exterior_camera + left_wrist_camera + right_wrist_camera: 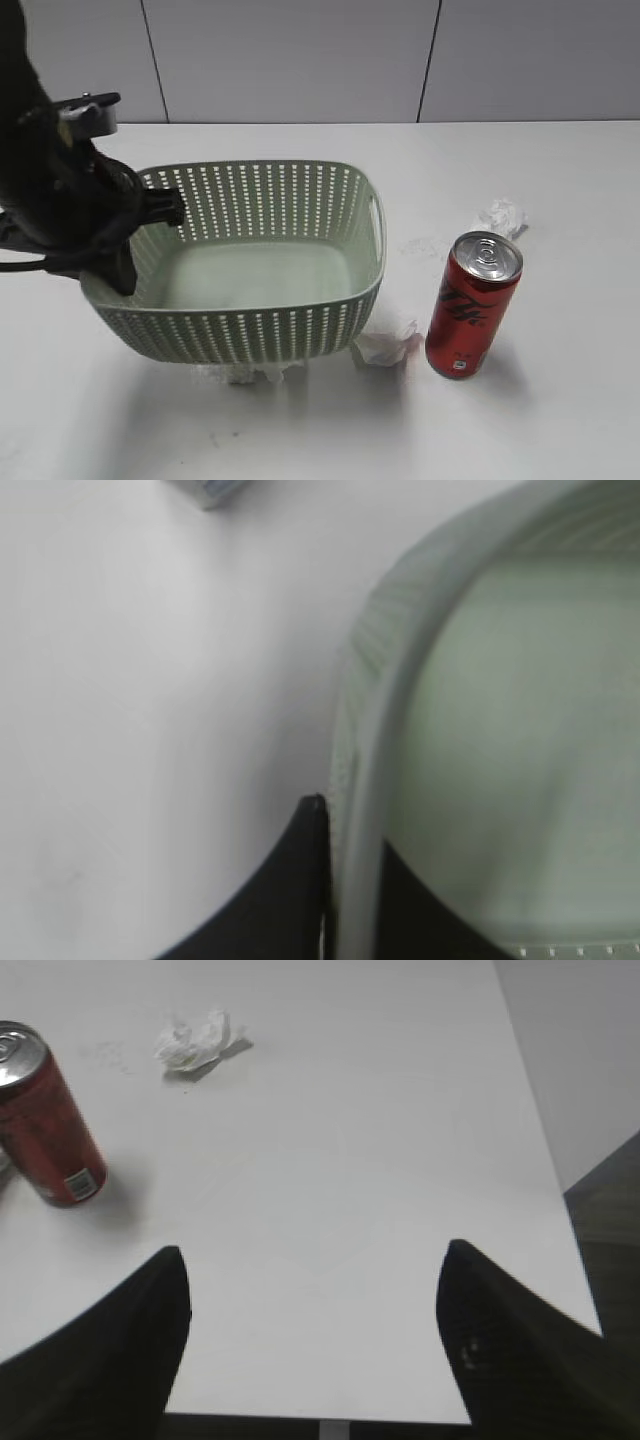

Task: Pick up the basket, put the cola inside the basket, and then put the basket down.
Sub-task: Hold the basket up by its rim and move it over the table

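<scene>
Exterior view: left pincer point(135, 245) is clamped on the basket's point(260, 265) left rim, and the basket looks tilted, left side lifted off the bench point(560, 420). So pickup seems underway. Cola point(473, 304) stands on the bench just right of it, not in yet.

Left wrist: fingers point(290, 880) straddle the rim, closed on it.

Right wrist: right pincer point(312, 1345) is wide open, empty, cola off to its left.

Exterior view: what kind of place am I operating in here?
Probably a lab or office test bench: a bare white table, plain grey wall panels, and only staged props, a basket, a cola, crumpled tissues.
</scene>
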Robot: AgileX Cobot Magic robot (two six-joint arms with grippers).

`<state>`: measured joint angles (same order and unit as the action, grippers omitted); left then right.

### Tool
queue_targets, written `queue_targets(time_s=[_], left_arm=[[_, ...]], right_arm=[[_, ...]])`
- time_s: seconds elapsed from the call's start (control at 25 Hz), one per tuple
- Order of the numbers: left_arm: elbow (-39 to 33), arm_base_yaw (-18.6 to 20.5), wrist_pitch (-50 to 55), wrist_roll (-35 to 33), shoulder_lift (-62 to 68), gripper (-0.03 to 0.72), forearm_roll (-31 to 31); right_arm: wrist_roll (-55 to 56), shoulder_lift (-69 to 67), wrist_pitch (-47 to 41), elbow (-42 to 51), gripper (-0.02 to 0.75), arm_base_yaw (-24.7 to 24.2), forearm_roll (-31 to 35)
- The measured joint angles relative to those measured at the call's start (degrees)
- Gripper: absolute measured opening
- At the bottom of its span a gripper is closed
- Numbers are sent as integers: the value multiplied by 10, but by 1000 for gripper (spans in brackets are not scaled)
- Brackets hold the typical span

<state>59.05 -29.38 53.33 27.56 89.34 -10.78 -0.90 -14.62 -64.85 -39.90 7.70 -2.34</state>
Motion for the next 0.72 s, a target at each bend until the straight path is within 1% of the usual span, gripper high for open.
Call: queue_targets(time_s=[0.16, 0.28, 0.44, 0.52, 0.6, 0.72], left_arm=[[-28, 0, -1, -26, -28, 1, 15], [-43, 0, -1, -31, -30, 1, 15], [-53, 0, -11, -31, -30, 1, 7], [-54, 0, -22, -31, -30, 1, 4], [-55, 0, -30, -31, -30, 1, 3], [-68, 0, -47, -26, -30, 1, -10]], right_arm=[[2, -132, -40, -67, 543, 0, 57], [-1, -225, -46, -111, 518, 0, 87], [-27, -328, -46, -157, 528, 10, 105], [-31, -376, -44, -172, 578, 36, 103], [-32, -421, -40, -185, 619, 78, 97], [3, -485, -26, -210, 638, 152, 66]])
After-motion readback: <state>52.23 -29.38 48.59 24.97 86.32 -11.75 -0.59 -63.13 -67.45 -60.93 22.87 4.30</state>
